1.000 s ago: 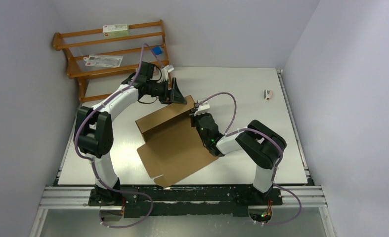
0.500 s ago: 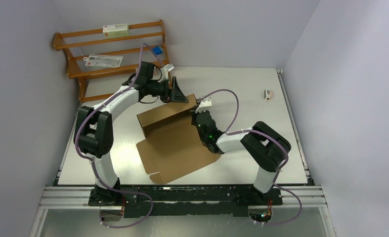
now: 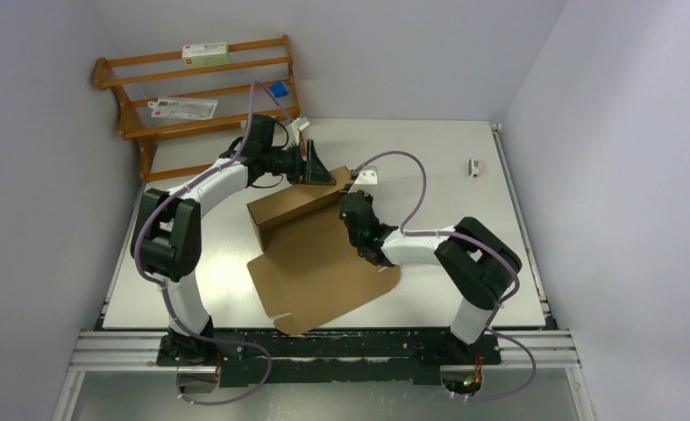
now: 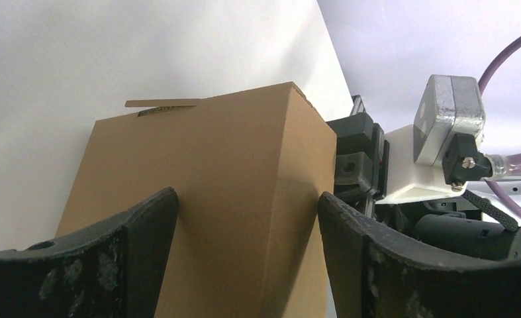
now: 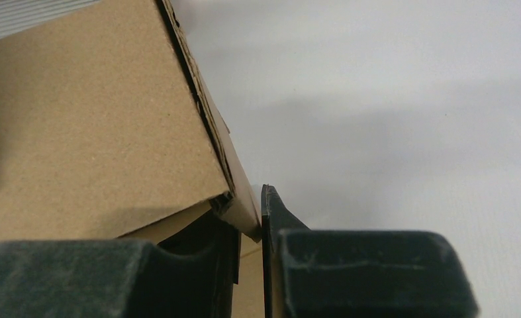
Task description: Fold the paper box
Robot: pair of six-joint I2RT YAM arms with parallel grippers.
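The paper box (image 3: 323, 272) is a brown cardboard sheet lying flat mid-table, with its back wall (image 3: 293, 203) folded upright. My left gripper (image 3: 316, 167) is open at the wall's far top edge. In the left wrist view its jaws stand wide, and the gripper (image 4: 244, 202) spans a folded corner of the cardboard (image 4: 211, 152). My right gripper (image 3: 352, 210) is at the wall's right end. In the right wrist view the gripper (image 5: 249, 222) is shut on a thin cardboard flap (image 5: 244, 209) below the wall panel (image 5: 92, 119).
A wooden rack (image 3: 139, 132) stands at the back left, holding white packets (image 3: 205, 53) and a small blue item (image 3: 278, 89). A small object (image 3: 476, 167) lies at the table's right back. The right arm's wrist camera (image 4: 443, 126) sits close beside my left fingers.
The box has shifted slightly right and back, with its upright wall. Both grippers moved with it, and the right arm's elbow swung to the right.
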